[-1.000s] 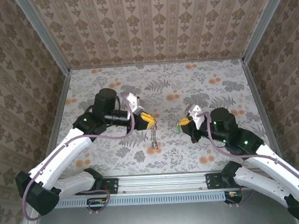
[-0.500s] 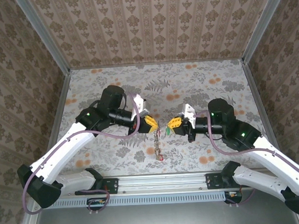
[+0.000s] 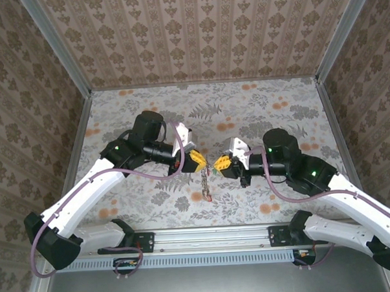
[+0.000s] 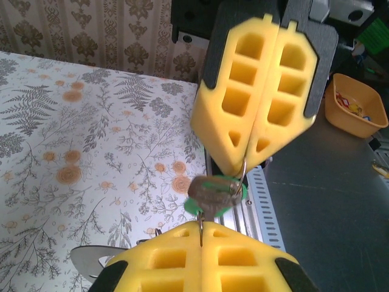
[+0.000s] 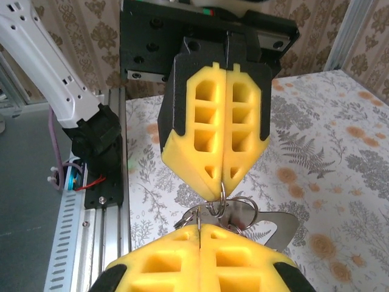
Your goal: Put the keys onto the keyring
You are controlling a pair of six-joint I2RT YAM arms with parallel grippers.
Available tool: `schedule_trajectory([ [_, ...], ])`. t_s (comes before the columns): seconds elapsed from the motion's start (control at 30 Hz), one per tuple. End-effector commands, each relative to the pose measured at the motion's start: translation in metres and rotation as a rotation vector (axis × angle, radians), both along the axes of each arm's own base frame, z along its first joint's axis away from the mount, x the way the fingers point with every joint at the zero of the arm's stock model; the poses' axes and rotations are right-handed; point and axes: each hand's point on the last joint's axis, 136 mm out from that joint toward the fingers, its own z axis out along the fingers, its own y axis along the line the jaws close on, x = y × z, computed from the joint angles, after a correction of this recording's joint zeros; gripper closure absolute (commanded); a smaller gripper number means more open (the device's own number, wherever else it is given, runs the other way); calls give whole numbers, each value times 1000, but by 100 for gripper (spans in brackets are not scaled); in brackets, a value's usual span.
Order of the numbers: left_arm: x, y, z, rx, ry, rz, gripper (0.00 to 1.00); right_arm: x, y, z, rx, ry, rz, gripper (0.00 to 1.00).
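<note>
Above mid-table (image 3: pixel 258 111), nearer than before: left hand (image 3: pixel 201 160) clamped on keyring (image 3: pixel 205 183), right hand (image 3: pixel 218 163) clamped on green key (image 4: pixel 214 193)

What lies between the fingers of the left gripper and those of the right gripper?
The left wrist view shows a green-headed key and the thin keyring between the left gripper and the right gripper.

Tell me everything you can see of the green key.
The green key is tiny: a bright green plastic head, mostly covered by a dull grey metal piece in front. It hangs in the air between two shut grippers, just under the tips of the right gripper, where a thin wire loop runs up from it into the pinch. Below, the keyring wire rises from the left gripper towards it; exact contact is unclear.
</note>
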Motion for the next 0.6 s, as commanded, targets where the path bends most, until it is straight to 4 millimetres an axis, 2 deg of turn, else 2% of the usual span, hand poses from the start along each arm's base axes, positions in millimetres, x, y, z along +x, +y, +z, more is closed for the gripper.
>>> schedule_trajectory([
  [0.0,-4,1,10,-45,-47,-22,100,6,-1,12,0,-54,-36,100],
  [0.27,-5,1,9,-49,-45,-25,100,15,0,13,-2,-93,-80,100],
  [0.57,-4,1,11,-53,-43,-25,100,15,5,11,6,-84,-66,100],
])
